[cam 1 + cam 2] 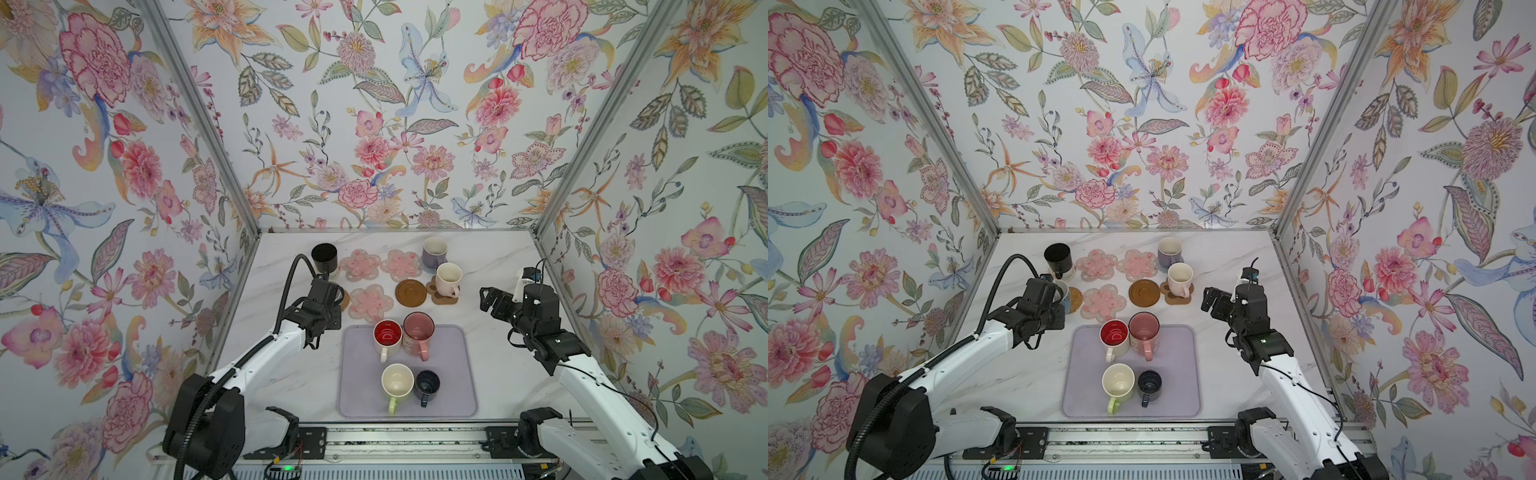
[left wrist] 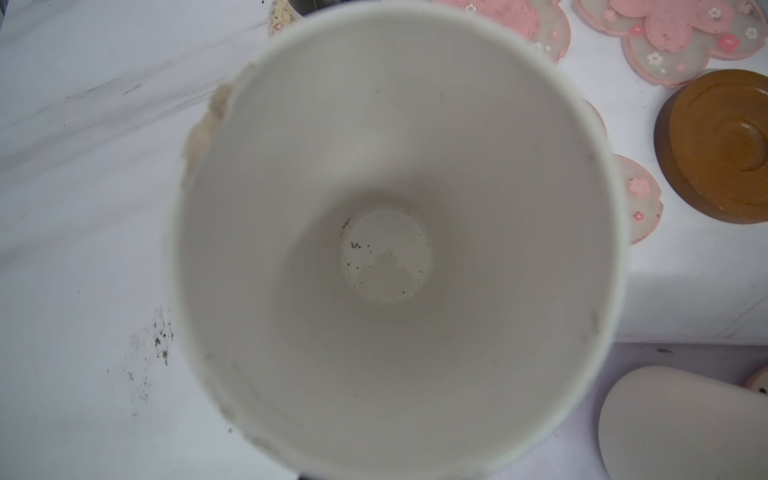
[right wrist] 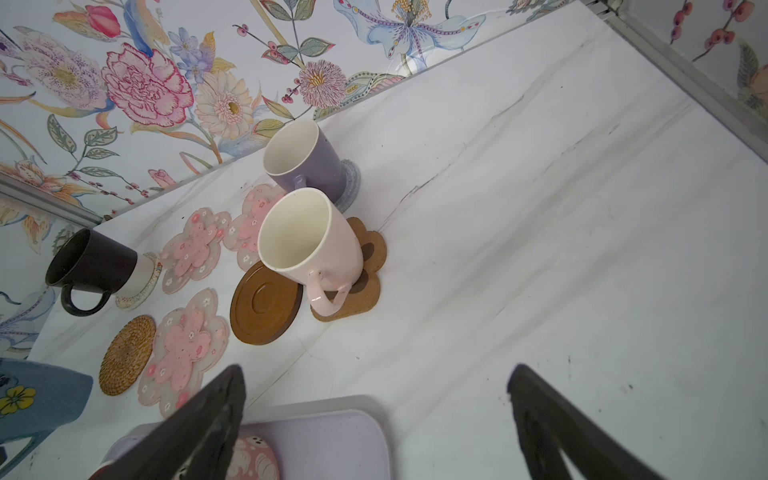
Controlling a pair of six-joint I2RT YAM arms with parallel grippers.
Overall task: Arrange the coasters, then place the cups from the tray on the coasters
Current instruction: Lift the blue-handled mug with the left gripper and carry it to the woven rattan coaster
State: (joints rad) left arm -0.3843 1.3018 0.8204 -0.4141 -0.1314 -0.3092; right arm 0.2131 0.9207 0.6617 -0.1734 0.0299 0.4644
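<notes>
My left gripper (image 1: 1056, 296) is shut on the light blue cup (image 1: 1062, 291), whose white inside (image 2: 386, 253) fills the left wrist view. The cup hangs beside the tan woven coaster (image 1: 1076, 299). The black cup (image 1: 324, 255), the lavender cup (image 1: 434, 251) and the cream-pink cup (image 1: 448, 278) each stand on a coaster. Three pink flower coasters (image 1: 370, 302) and a brown disc (image 1: 411, 293) lie bare. The lavender tray (image 1: 457, 374) holds the red-inside (image 1: 387, 336), pink floral (image 1: 418, 330), cream-green (image 1: 397, 380) and navy (image 1: 427, 384) cups. My right gripper (image 1: 488, 299) stands open and empty, right of the coasters.
Floral walls close in the marble table (image 1: 498, 257) on three sides, with metal corner posts at the back. A rail (image 1: 407, 449) carrying both arm bases runs along the front edge. Bare marble lies to the right of the cups and the tray.
</notes>
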